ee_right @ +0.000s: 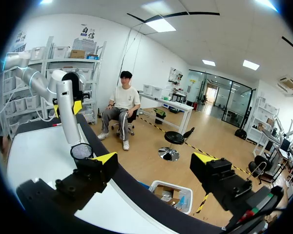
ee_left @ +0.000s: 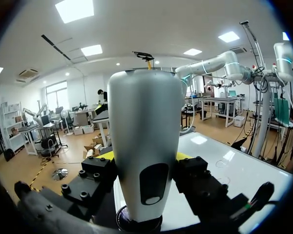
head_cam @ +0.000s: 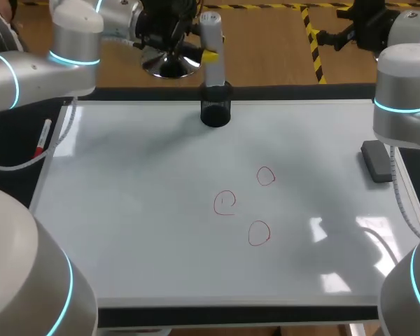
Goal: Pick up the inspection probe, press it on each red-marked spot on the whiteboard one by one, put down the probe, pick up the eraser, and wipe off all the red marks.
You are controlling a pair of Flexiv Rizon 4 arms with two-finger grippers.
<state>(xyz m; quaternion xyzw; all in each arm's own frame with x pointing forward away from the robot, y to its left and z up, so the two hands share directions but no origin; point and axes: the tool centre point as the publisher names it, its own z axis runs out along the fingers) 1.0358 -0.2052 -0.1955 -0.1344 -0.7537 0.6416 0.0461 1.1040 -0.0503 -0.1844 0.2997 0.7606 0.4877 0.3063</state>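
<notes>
**Probe gripped above its holder, marks untouched**

The inspection probe (head_cam: 212,38) was held upright just above its black holder (head_cam: 215,112) at the whiteboard's (head_cam: 126,210) far edge, where an arm could take it from the side. The left gripper (ee_left: 144,158) held it, yellow tips against both flanks, a grip that had let it lift straight out. The three red marks (head_cam: 225,202) lay mid-board, well clear of the holder, none wiped. The eraser (head_cam: 376,161) lay at the board's right edge, near the right arm, probably kept for the wiping step. The right gripper (ee_right: 155,163) hung off beyond the table's far edge, fingers wide with nothing between them.
</notes>
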